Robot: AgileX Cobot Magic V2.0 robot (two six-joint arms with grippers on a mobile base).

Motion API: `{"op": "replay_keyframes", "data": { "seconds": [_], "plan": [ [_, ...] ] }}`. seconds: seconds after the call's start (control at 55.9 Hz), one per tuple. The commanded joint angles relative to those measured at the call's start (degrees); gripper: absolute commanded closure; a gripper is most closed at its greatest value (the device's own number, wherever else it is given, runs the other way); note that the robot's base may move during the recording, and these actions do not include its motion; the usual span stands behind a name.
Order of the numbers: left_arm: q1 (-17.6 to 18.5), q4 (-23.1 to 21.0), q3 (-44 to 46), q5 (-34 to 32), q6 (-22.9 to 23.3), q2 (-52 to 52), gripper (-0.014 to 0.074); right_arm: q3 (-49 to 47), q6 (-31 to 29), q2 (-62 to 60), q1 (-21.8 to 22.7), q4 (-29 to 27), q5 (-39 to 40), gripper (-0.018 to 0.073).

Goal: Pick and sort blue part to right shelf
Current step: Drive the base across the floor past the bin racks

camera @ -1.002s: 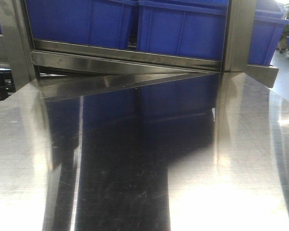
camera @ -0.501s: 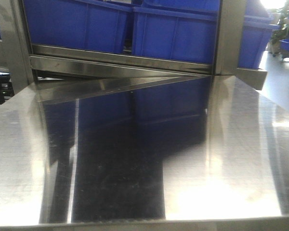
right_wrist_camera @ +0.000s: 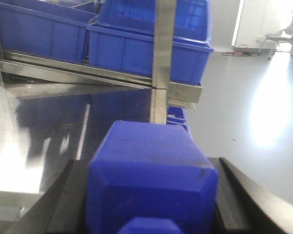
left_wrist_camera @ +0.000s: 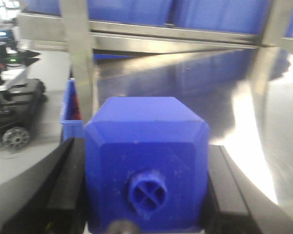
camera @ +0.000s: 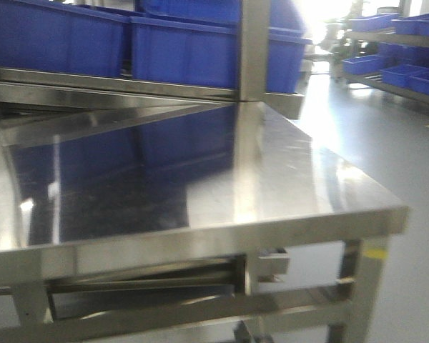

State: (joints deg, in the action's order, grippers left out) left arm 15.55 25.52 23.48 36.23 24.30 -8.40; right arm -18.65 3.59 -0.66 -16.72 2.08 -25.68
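blue part (left_wrist_camera: 146, 156) clamped in left fingers (left_wrist_camera: 66, 190), second blue part (right_wrist_camera: 151, 175) gripped by right fingers (right_wrist_camera: 66, 200), bench (camera: 293, 186) ahead, bins (camera: 186, 50) on shelf (camera: 114, 91) behind

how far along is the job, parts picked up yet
Picking looks done: the left gripper is shut on a blue part and the right gripper on a second blue part. In hand: both are held facing the shelf with its bins. Left: neither part is on the shelf yet.
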Motion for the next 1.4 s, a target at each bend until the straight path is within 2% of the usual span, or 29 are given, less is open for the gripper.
{"op": "replay_keyframes", "data": {
  "seconds": [0.0, 1.378],
  "plan": [
    [0.3, 1.1, 1.7, -4.4, 0.5, -0.6, 0.0265, -1.6, -0.7, -0.9, 0.1, 0.7, 5.8, 0.0351],
    [0.3, 1.1, 1.7, -4.3, 0.5, -0.6, 0.0265, -1.6, -0.7, -0.9, 0.1, 0.7, 5.9, 0.0351]
  ]
}}
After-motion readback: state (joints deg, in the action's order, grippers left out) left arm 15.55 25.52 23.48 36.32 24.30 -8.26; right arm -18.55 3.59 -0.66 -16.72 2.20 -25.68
